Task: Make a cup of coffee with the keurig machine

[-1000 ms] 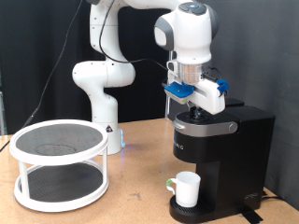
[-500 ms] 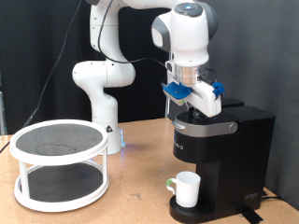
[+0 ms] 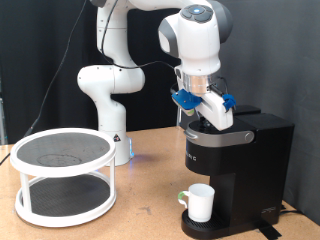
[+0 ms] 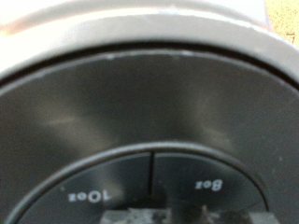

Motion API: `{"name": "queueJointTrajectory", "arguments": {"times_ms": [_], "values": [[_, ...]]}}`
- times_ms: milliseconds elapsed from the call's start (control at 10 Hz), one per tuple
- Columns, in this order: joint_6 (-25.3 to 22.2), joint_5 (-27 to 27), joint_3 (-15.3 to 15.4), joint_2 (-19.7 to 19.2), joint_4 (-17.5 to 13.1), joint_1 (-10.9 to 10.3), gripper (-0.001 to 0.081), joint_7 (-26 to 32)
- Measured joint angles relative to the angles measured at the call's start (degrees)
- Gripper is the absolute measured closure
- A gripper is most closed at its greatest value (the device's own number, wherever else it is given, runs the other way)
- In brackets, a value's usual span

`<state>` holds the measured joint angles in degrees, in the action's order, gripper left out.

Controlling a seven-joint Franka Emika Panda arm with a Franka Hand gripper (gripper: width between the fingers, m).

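The black keurig machine stands at the exterior view's right with its rounded lid down. The white cup sits on its round drip base under the spout, handle towards the exterior view's left. My gripper hangs right above the front of the lid, its fingertips at or on the top surface. The wrist view is filled by the lid and its button panel, with the "10oz" button and "8oz" button close up. The fingers themselves do not show clearly, and nothing shows between them.
A white two-tier round rack with dark mesh shelves stands at the exterior view's left on the wooden table. The arm's white base is behind, at the middle. A black curtain backs the scene.
The hand has shifted slightly to the exterior view's left and turned a little over the lid. The cup and the machine have not moved.
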<state>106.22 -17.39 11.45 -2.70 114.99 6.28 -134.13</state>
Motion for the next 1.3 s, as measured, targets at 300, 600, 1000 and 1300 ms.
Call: {"name": "queueJointTrajectory", "arguments": {"times_ms": [300, 600, 1000, 1300], "values": [[-0.13, -0.47, 0.02, -0.02, -0.05, 0.00, 0.0806, 1.27], [-0.13, -2.41, 0.50, 0.03, 0.04, -0.06, 0.0806, 5.78], [0.36, -5.14, 1.14, 1.73, 1.34, -0.06, 0.0806, 10.29], [-0.23, -7.45, 0.50, 6.25, 2.48, 0.22, 0.0806, 12.29]]}}
